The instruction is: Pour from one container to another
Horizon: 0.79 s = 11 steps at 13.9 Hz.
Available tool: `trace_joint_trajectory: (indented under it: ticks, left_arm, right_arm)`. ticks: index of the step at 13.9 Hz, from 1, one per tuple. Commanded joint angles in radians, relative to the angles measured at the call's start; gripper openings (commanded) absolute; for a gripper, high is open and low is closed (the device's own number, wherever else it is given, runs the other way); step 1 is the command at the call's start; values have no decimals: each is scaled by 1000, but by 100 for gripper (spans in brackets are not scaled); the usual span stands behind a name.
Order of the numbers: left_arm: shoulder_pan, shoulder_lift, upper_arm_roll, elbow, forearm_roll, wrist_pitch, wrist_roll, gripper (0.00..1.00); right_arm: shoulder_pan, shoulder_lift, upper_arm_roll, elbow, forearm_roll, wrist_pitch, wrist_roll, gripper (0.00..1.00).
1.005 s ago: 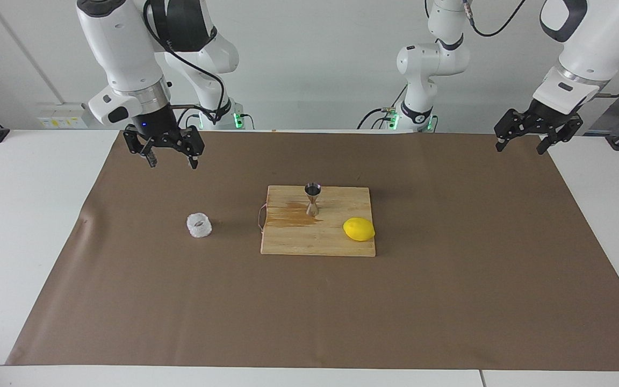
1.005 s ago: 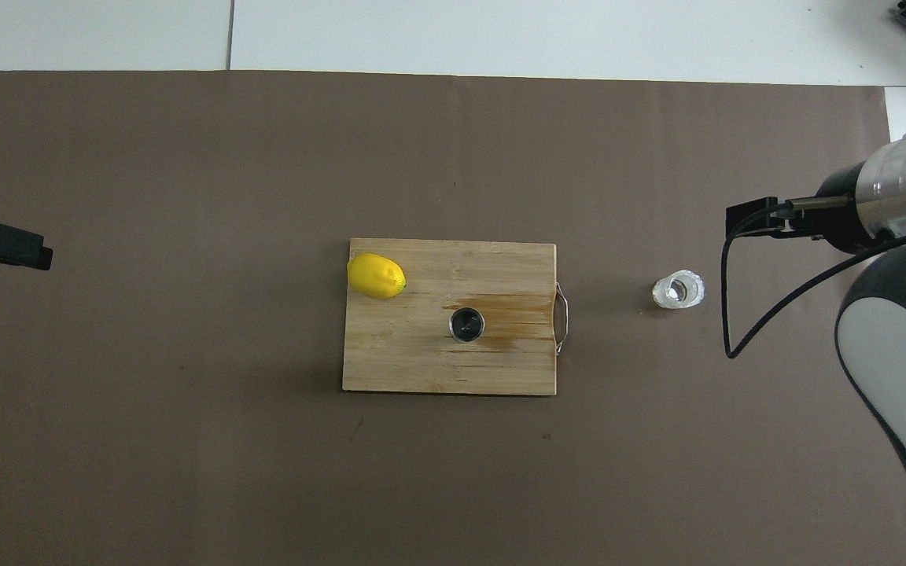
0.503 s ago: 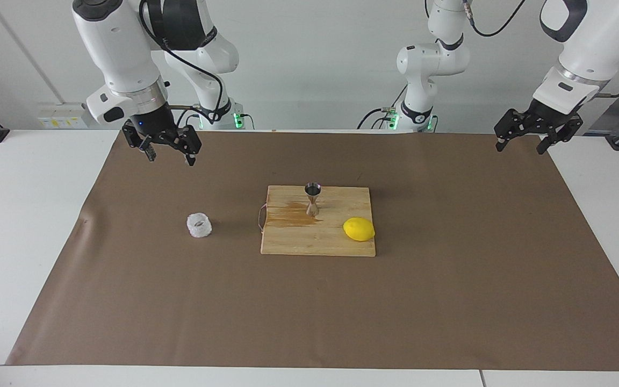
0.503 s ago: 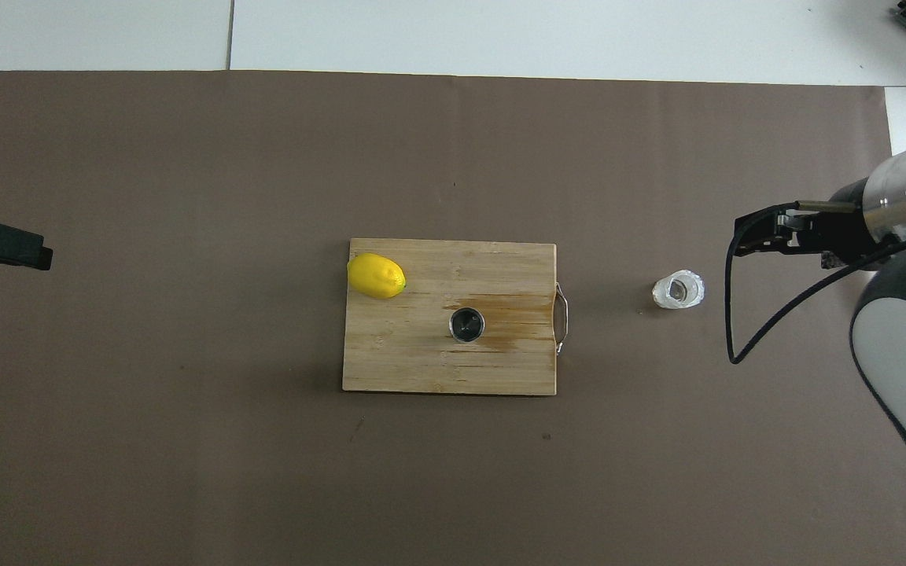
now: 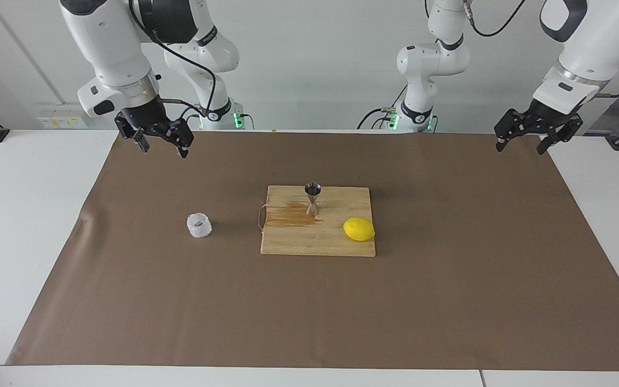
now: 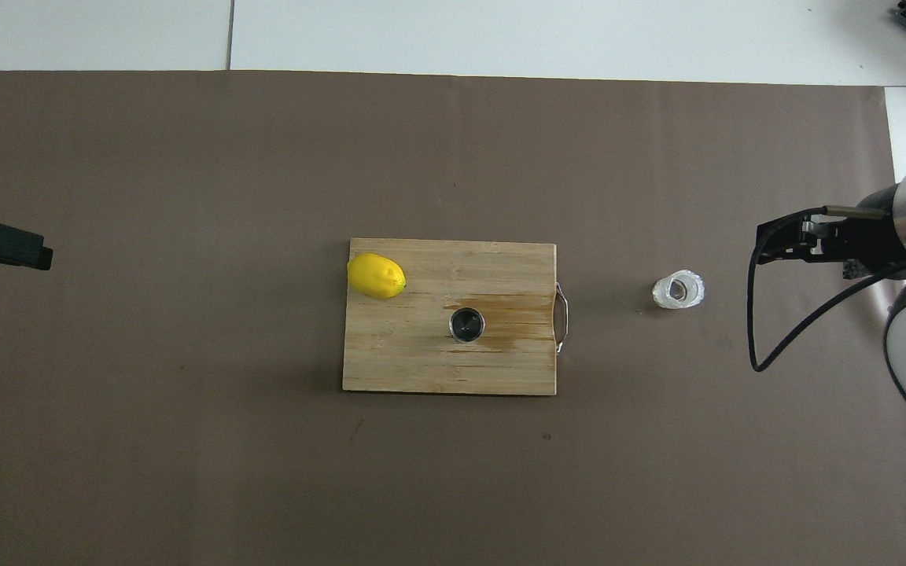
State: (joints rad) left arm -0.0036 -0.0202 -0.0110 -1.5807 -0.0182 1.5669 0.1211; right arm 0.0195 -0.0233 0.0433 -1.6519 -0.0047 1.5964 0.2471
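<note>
I judge the pour either finished or not begun: both the right gripper (image 5: 162, 148) and the waiting left gripper (image 5: 522, 141) hang open and empty, the glass cup (image 5: 199, 225) stands on the brown mat (image 5: 449, 279), the jigger (image 5: 312, 199) upright on the stained board (image 5: 315, 239).

Facing cam high across table, overhead cam steeply down; both share board (image 5: 317, 221).

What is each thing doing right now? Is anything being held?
Glass cup: upright on the brown paper, not held.
Jigger: upright on the board.
Lemon: lying on the board.
Cutting board: flat, stained.
Right gripper: open, empty.
Left gripper: open, empty, waiting.
</note>
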Motion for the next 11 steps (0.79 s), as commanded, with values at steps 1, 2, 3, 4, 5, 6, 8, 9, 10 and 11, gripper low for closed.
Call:
trace_joint_trajectory:
  ticks: [1, 2, 3, 4, 5, 6, 8, 9, 10, 11]
  left_arm:
    - [10, -29, -6, -33, 3, 1, 6, 100]
    - [10, -29, -6, -33, 3, 1, 6, 100]
    - [10, -29, -6, -33, 3, 1, 6, 100]
    - [10, -29, -6, -33, 3, 1, 6, 100]
    - [10, -29, -6, -33, 3, 1, 6, 100]
    - [10, -29, -6, -33, 3, 1, 6, 100]
    - [10, -29, -6, -33, 3, 1, 6, 100]
    - [10, -29, -6, -33, 3, 1, 6, 100]
    - [10, -29, -6, -33, 3, 1, 6, 100]
    - [10, -29, -6, -33, 3, 1, 6, 100]
  right_arm:
    - [11, -23, -35, -28, -20, -12, -57, 100]
    - [20, -26, -49, -29, -20, -12, -60, 100]
    - [31, -27, -62, -35, -20, -12, -60, 100]
    - [30, -29, -62, -39, -20, -10, -61, 100]
    - [25, -27, -62, -39, -20, -10, -61, 100]
    - [27, -27, -62, -39, -18, -9, -63, 100]
    - [31, -27, -62, -42, -17, -1, -61, 100]
    - [31, -27, -62, -42, -15, -1, -63, 100]
    - [31, -27, -62, -40, -15, 0, -63, 100]
    - [30, -27, -62, -40, -15, 2, -63, 100]
